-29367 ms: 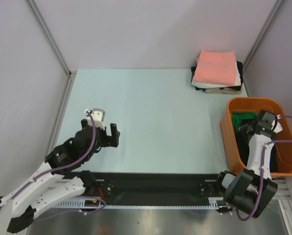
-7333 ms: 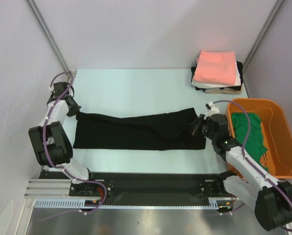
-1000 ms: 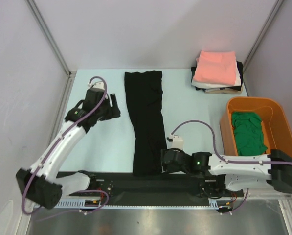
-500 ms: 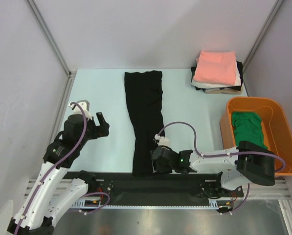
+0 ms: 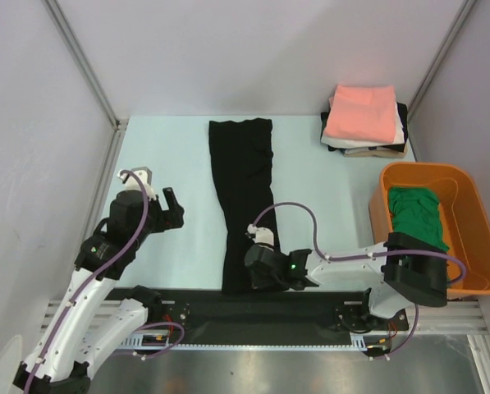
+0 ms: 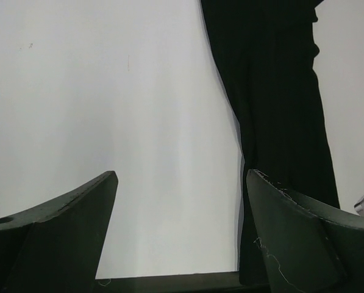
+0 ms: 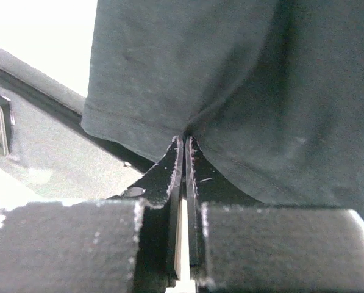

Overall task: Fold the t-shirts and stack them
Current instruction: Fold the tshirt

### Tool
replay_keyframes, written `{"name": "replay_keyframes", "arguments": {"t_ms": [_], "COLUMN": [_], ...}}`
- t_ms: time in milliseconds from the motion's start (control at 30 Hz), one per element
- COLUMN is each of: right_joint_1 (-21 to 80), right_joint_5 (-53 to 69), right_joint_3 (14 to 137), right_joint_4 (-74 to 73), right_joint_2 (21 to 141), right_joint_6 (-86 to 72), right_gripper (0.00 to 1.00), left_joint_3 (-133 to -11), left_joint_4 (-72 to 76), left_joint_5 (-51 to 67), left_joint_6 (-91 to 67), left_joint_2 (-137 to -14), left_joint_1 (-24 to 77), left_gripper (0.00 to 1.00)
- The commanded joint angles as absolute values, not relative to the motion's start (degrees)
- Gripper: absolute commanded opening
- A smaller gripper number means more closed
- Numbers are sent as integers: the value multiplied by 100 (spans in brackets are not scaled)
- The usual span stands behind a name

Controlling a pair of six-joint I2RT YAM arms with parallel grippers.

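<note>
Since a moment ago, my right tool (image 5: 257,267) is a little more to the left, at the near end of the black shirt (image 5: 245,180). My left tool (image 5: 172,212) is almost where it was.

From the top I see the black shirt lying as a long, thin strip on the desk (image 5: 171,139), running from the far side to the near edge. My left tool hangs over bare desk, left of the shirt and apart from it. A pink shirt (image 5: 359,113) sits on top of a pile in the far right corner. A green shirt (image 5: 417,220) lies in the orange tub (image 5: 466,182).

On the left wrist, my left tool (image 6: 178,235) is spread wide with nothing in it. The black shirt (image 6: 273,110) lies to its right.

On the right wrist, my right tool (image 7: 184,141) is clenched on the hem of the black shirt (image 7: 230,73). The cloth bunches up at the tips.
</note>
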State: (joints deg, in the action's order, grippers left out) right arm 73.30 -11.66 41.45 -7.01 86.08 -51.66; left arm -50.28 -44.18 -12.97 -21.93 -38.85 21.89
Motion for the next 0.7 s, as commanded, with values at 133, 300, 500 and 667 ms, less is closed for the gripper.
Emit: {"name": "replay_keyframes", "arguments": {"t_ms": [133,300,500,667], "right_joint_1": [7997,8130,8077,8060], "right_joint_5": [-1872,-1696,-1029,-101], "right_joint_3": [6500,7399,7559,7366], "right_joint_4": [-1696,-1583,-521,25], "right_joint_2": [9526,10080,10142,10256], "right_joint_6": [-3991,-3411,-2892,-2585], "right_gripper": [0,0,0,0], "left_joint_3": [-4992,-4983,-4983,-4983], "left_joint_4": [-4289,-4298,-4342,-4333], "left_joint_5": [-1511,-1582,-1705,-1731], "left_joint_6": [-2127,-2171,-2224,-2241], "left_joint_2": [-3762,-3674,-3630,-3577], "left_joint_1": [2188,2188,2188,2188], "left_gripper": [93,93,94,94]}}
